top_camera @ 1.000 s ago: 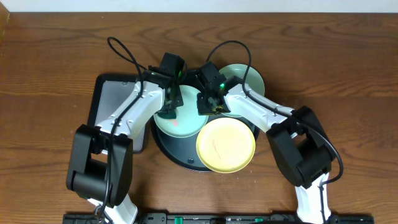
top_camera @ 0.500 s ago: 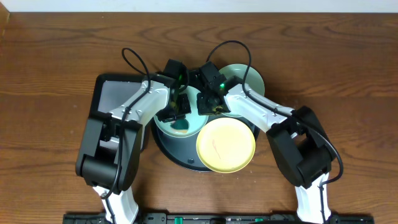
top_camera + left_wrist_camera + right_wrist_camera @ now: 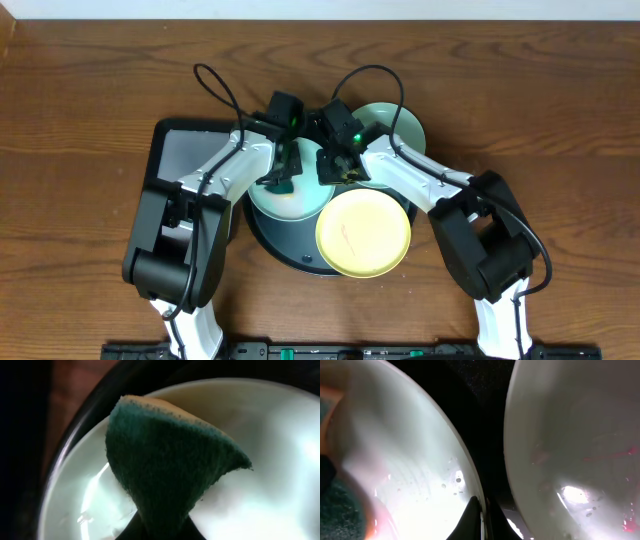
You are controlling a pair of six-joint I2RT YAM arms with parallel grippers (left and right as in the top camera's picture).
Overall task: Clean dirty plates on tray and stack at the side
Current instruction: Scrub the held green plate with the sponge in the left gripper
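Note:
A pale mint plate (image 3: 298,207) lies on the round black tray (image 3: 290,258). My left gripper (image 3: 283,176) is shut on a green sponge (image 3: 165,460) and presses it on this plate (image 3: 270,455). My right gripper (image 3: 481,510) is shut on the plate's rim (image 3: 415,480) at its back right (image 3: 336,170). The pale yellow plate (image 3: 363,232) sits on the tray's front right. A second mint plate (image 3: 405,125) lies behind my right arm. The right wrist view shows a pale plate with pink smears (image 3: 570,435) beside the held one.
A dark grey rectangular tray (image 3: 180,160) lies left of the black tray, under my left arm. Black cables loop above both wrists. Bare wooden table (image 3: 80,100) surrounds everything.
My left gripper has swept the sponge over the mint plate, forward then back towards the rear. The pink spot seen on the plate one second ago no longer shows. The right gripper has not moved.

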